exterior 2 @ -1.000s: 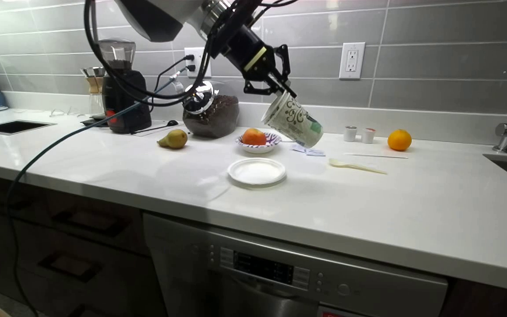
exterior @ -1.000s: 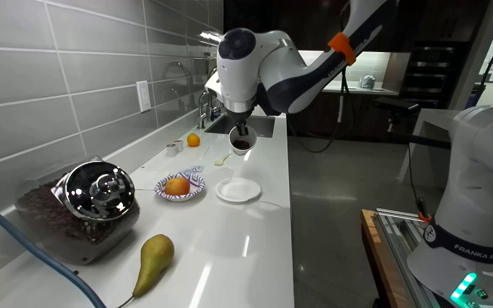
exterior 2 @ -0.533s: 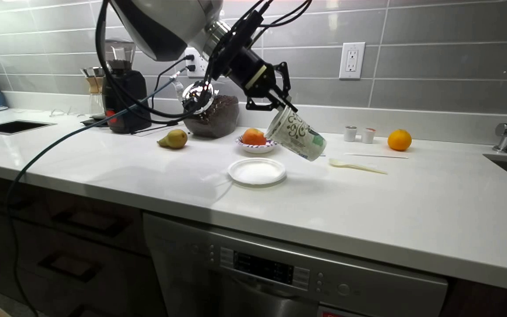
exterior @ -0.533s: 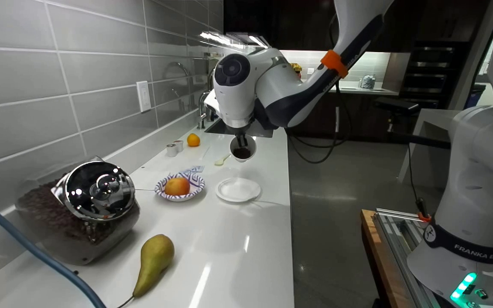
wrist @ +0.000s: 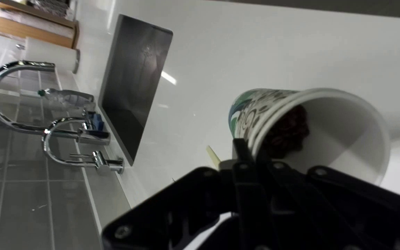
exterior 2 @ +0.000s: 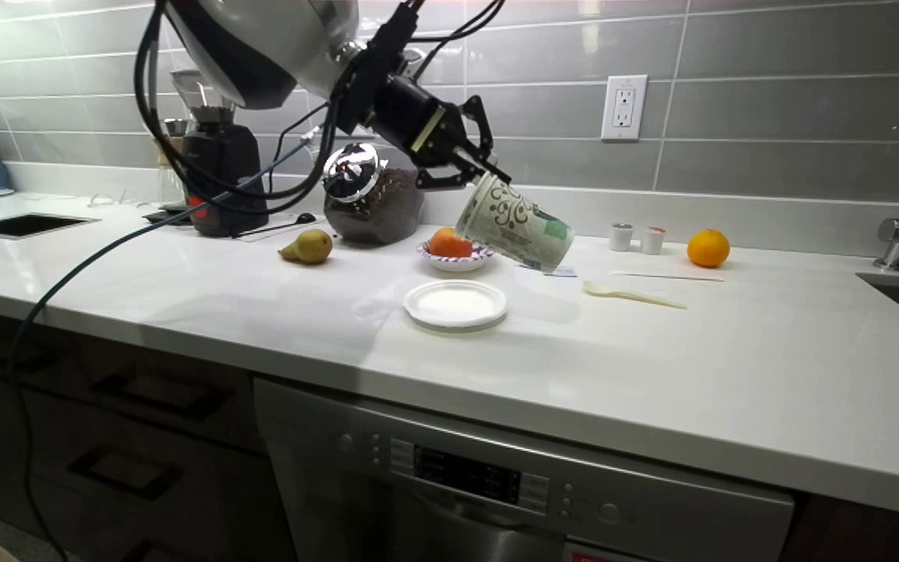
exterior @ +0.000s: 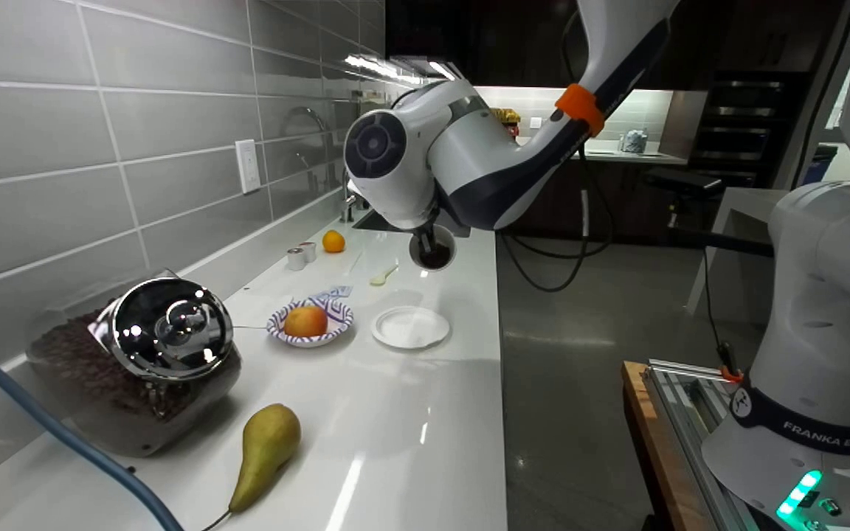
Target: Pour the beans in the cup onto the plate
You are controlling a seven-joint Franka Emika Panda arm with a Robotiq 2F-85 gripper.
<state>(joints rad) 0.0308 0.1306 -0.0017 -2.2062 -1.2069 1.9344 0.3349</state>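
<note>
"While the gripper (wrist: 253,152) is pinching the tilted cup (exterior 2: 516,222) by its rim, where are the beans (wrist: 286,133) lying?"

"Inside, dark and grainy; the cup is hanging near the round plate (exterior 2: 456,304), apart; its light, papery wall is probably flexing easily; gentle rim-holding is likely suiting it."

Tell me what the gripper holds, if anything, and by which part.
The gripper holds the tilted cup by its rim, pinching the wall there.
</note>
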